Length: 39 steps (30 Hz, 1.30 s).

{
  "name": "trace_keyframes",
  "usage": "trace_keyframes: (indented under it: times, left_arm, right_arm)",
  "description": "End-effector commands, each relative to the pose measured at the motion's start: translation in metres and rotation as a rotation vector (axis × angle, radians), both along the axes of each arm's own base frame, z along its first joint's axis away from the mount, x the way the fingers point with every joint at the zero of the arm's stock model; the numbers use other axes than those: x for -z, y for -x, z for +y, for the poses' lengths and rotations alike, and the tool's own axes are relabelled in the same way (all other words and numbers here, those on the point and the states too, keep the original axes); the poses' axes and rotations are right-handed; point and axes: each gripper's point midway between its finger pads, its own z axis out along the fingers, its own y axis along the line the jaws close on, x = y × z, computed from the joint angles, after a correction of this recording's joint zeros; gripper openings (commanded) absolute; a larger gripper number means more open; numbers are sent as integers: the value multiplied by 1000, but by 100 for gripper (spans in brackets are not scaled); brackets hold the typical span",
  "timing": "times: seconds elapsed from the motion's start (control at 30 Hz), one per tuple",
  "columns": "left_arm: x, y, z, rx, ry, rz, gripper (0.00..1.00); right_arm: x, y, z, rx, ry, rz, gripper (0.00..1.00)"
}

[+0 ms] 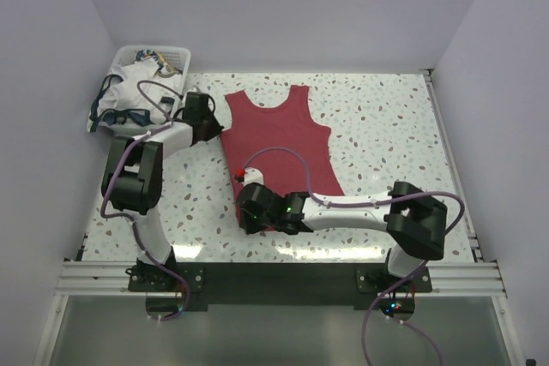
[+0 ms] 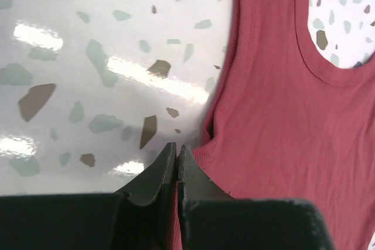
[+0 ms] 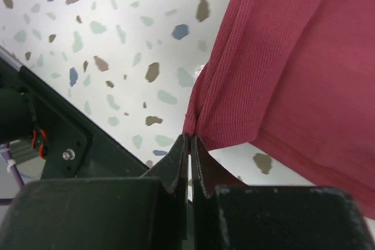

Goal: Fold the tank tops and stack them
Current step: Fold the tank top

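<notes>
a white terrazzo tabletop (image 1: 386,117) speckled with grey, brown and bluish chips fills the middle, glossy enough to carry bright streaks of glare (image 2: 41,34). plain pale walls close it in: a back wall (image 1: 283,6), a left wall (image 1: 43,83), a right wall (image 1: 515,83). an aluminium rail (image 1: 274,279) runs along the near edge

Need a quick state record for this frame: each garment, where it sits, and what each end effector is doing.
red tank top: spread flat on the table, neck toward the far edge
white tank top: bunched in the basket, far left corner
left end effector: shut on the red tank top's side edge, just below an armhole
right end effector: shut on a hem corner of the red tank top, cloth bunched at the tips
folded: nothing yet
stacked: nothing yet
</notes>
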Motion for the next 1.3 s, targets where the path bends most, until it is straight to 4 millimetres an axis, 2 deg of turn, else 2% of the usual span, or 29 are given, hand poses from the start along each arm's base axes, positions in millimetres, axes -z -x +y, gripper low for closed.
trace_keyframes:
  times: [0.0, 0.13, 0.17, 0.23, 0.33, 0.47, 0.67, 0.73, 0.8, 0.87, 0.9, 0.93, 1.27]
  left_arm:
    - [-27, -6, 23, -40, -15, -82, 0]
    - [-24, -1, 40, -66, -27, -69, 0]
    - [-22, -1, 42, -69, -32, -65, 0]
    - [-18, 0, 47, -79, -37, -56, 0]
    - [-17, 0, 58, -103, -47, -48, 0]
    - [-19, -1, 67, -116, -49, -49, 0]
    - [-30, -9, 60, -92, -28, -72, 0]
    - [-34, -13, 53, -76, -17, -84, 0]
    - [-35, -14, 42, -59, -21, -83, 0]
    - [-41, -18, 35, -52, -21, -93, 0]
    - [-39, -19, 28, -44, -21, -89, 0]
    - [-43, -22, 25, -43, -17, -98, 0]
    - [-43, -32, -19, 9, -19, -94, 0]
  right_arm:
    - [-9, 13, 29, -59, -28, 5, 0]
    - [-9, 31, 53, -122, -40, 27, 0]
    - [-16, 31, 62, -130, -58, 23, 0]
    - [-17, 35, 73, -148, -61, 29, 0]
    - [-11, 42, 84, -178, -59, 53, 0]
    - [-16, 42, 95, -190, -73, 55, 0]
    - [-25, 34, 86, -165, -70, 24, 0]
    - [-22, 29, 78, -149, -61, 24, 0]
    - [-29, 23, 73, -132, -78, 18, 0]
    - [-23, 17, 62, -110, -68, 24, 0]
    - [-29, 15, 59, -102, -83, 19, 0]
    - [-24, 12, 52, -90, -71, 24, 0]
    - [-22, -3, 13, -6, -77, 22, 0]
